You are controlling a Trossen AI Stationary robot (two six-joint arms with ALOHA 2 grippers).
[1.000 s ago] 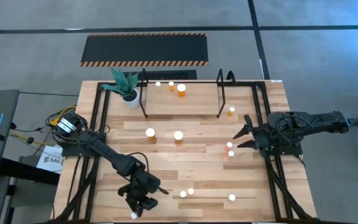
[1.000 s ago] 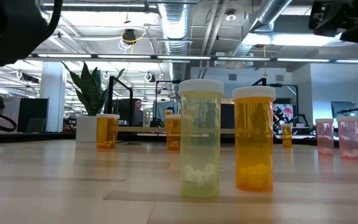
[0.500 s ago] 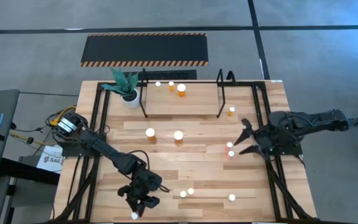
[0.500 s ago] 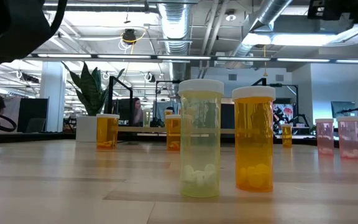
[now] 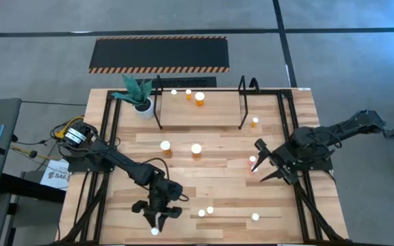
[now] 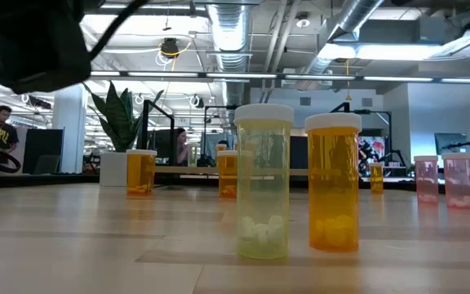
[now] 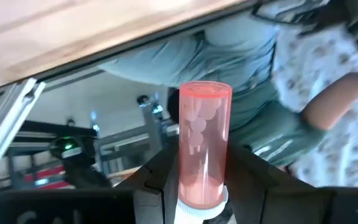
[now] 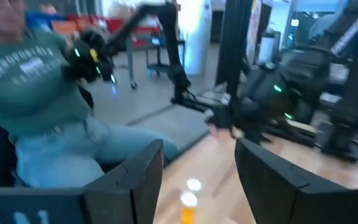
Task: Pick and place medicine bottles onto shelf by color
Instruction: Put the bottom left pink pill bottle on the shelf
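My left gripper (image 5: pixel 156 222) hovers by the table's near edge, shut on a red-pink medicine bottle (image 7: pixel 202 149) whose white cap (image 5: pixel 154 231) shows from above. My right gripper (image 5: pixel 263 162) stands open at the right, above two pink bottles (image 5: pixel 253 164). The shelf (image 5: pixel 200 113) at the far side carries three bottles, two of them orange (image 5: pixel 199 98). Two orange bottles (image 5: pixel 165 145) (image 5: pixel 196 148) stand mid-table, and a yellow bottle (image 6: pixel 263 181) stands beside an orange one (image 6: pixel 333 181) near the front. My left gripper pinches the red-pink bottle between its two fingers on the body just beside the white cap (image 7: pixel 201 210). The fingers lie across the bottle. The rest of the body sticks out past the fingers, and the bottle hangs clear of the table.
A green plant in a white pot (image 5: pixel 141 99) stands left of the shelf. One orange bottle (image 5: pixel 254 121) stands right of it, another bottle (image 5: pixel 255 217) at the front right. Black frame rails (image 5: pixel 294 137) run along both table sides. A person (image 8: pixel 36 81) stands beyond the table.
My left gripper has carried the red-pink bottle a little toward the table's right along the near edge and has rolled its wrist. My right gripper has moved toward the near edge, over the two pink bottles, and has rolled, staying open.
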